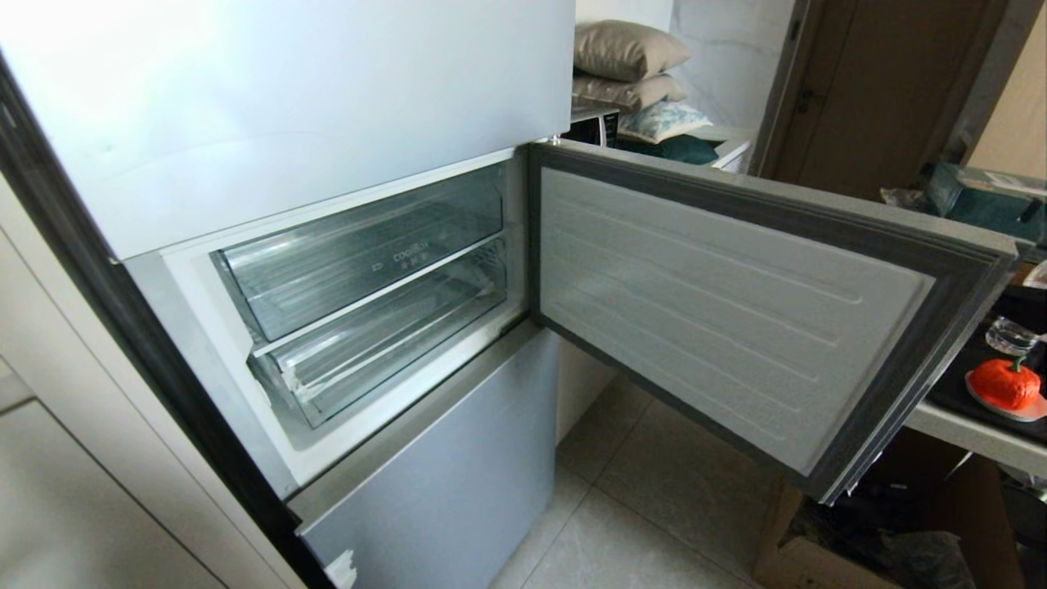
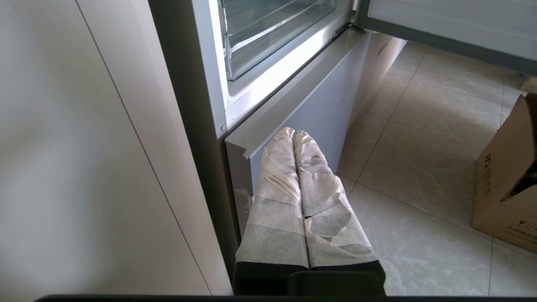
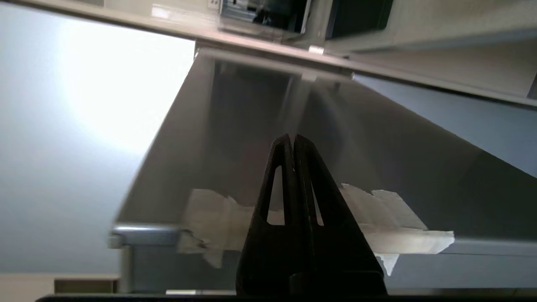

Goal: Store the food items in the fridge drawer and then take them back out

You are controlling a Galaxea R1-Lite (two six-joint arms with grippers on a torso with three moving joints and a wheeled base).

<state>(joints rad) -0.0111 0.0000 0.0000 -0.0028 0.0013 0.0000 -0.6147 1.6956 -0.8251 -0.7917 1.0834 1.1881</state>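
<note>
Far right on the dark tabletop (image 1: 965, 384), the orange-red fruit (image 1: 1004, 383) rests apart from the closed fridge drawer (image 1: 384, 343), while left gripper (image 2: 293, 133) and right gripper (image 3: 292, 137) hold fingers pressed together, empty.

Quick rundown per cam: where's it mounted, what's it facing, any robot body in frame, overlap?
Head: on the head, facing down at the open fridge door and fridge drawer; no arm shows.
Left wrist: behind the shut left gripper, facing fridge base and floor.
Right wrist: behind the shut right gripper, close to a taped grey panel.
Shared: head and left wrist see the drawer.
</note>
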